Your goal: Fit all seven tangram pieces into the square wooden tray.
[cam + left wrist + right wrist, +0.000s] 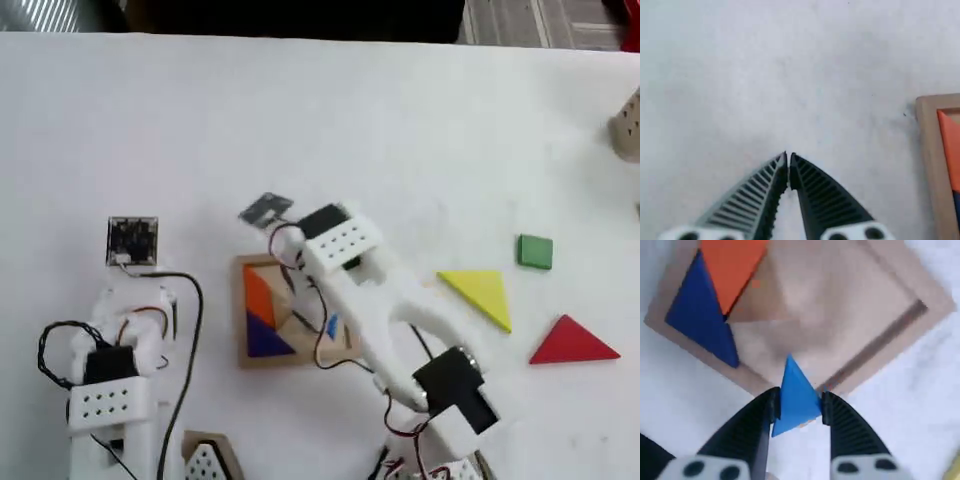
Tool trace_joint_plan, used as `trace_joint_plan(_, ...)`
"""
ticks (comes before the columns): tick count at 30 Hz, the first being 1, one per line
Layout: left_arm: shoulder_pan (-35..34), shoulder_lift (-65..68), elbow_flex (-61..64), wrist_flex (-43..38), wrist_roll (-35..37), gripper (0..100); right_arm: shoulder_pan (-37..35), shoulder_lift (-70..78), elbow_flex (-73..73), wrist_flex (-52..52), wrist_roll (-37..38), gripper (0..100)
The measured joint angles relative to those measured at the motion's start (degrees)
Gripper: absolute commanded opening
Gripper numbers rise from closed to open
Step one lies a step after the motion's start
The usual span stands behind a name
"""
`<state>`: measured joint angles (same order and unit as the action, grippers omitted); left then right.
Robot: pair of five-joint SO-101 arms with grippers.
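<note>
The square wooden tray (241,300) lies at the table's middle front. An orange piece (258,293) and a dark blue triangle (266,340) lie in its left part. My right gripper (800,396) is shut on a small light blue triangle (794,399), held over the tray's rim (935,295) near a corner. From above, this triangle (331,325) peeks out under the right arm (400,310). My left gripper (789,157) is shut on nothing, above bare table left of the tray's rim (927,150). A green square (535,251), a yellow triangle (480,293) and a red triangle (572,342) lie to the right.
The small black square object (132,240) with a cable is the left arm's wrist camera. The grey one (266,210) just beyond the tray is the right arm's wrist camera. Wooden perforated blocks stand at the far right edge (628,125) and front edge (205,460).
</note>
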<state>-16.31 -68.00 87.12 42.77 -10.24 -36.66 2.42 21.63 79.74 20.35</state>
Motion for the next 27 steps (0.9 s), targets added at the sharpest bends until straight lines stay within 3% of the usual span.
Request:
trace_joint_plan(4,0.00,0.00,0.00,-0.70,0.00,4,0.00,0.00,1.41,-2.55,5.27,4.6)
trace_joint_plan(10,0.00,0.00,0.00,-0.70,0.00,4,-2.46,0.00,4.04,-3.78,8.97,23.7)
trace_joint_plan(14,0.00,0.00,0.00,-0.70,0.00,4,-2.55,0.00,4.04,-3.69,9.32,30.0)
trace_joint_plan(22,0.00,0.00,0.00,-0.70,0.00,4,-2.90,0.00,2.99,-1.93,9.32,29.4)
trace_joint_plan(27,0.00,0.00,0.00,-0.70,0.00,4,-2.81,0.00,-2.64,6.59,6.15,10.3)
